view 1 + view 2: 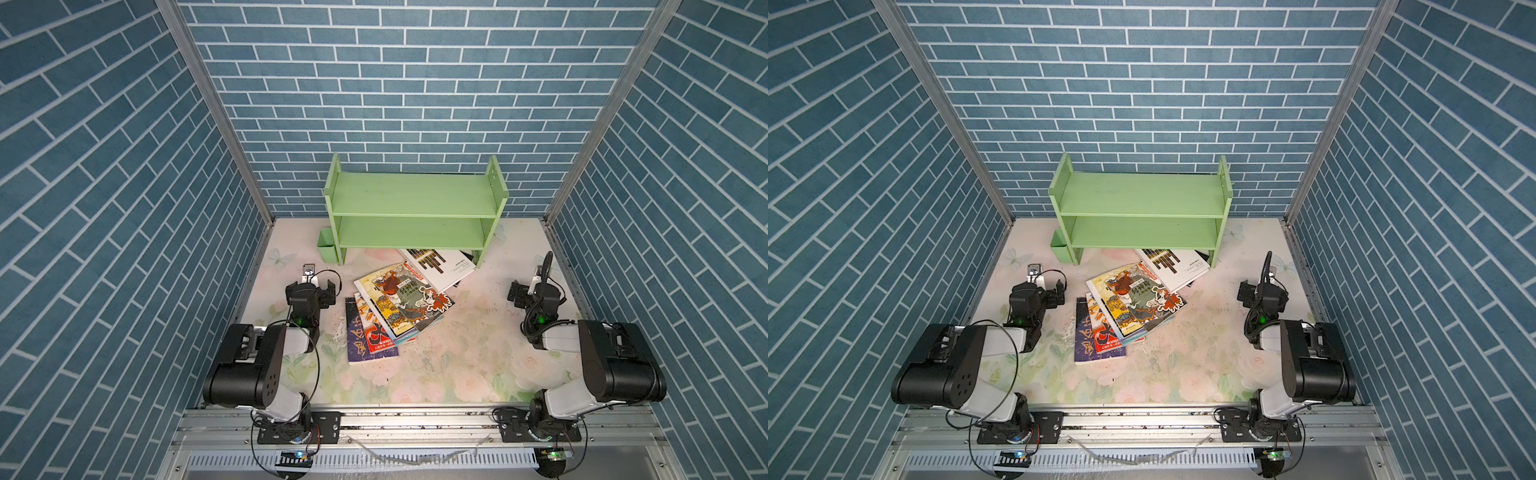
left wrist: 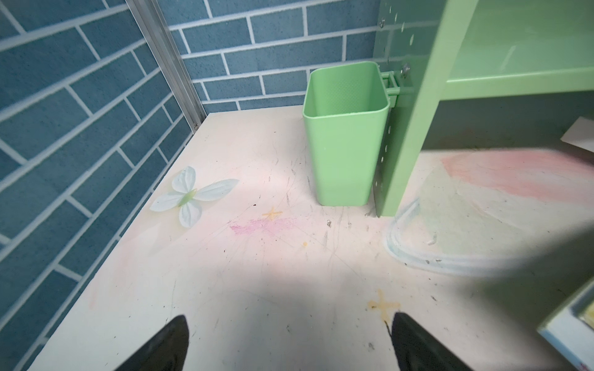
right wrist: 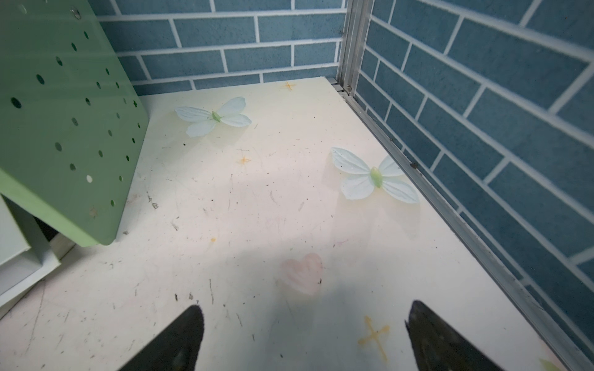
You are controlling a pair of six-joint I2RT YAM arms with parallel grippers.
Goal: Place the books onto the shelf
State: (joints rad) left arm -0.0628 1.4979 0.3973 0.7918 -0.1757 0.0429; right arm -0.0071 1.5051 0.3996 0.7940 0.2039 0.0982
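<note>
On floral table (image 1: 457, 365), books (image 1: 403, 299) heaped before shelf (image 1: 415, 195), Chinese cover titles illegible

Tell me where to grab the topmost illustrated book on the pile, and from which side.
The topmost illustrated book lies flat, so a pinch across the cover probably won't work. Its right corner appears to jut past the books beneath. It is likely best to come in low from the right with the right gripper, one jaw sliding under that edge.

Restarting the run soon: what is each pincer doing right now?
Left pincer: open, holding nothing.
Right pincer: open, holding nothing.
</note>
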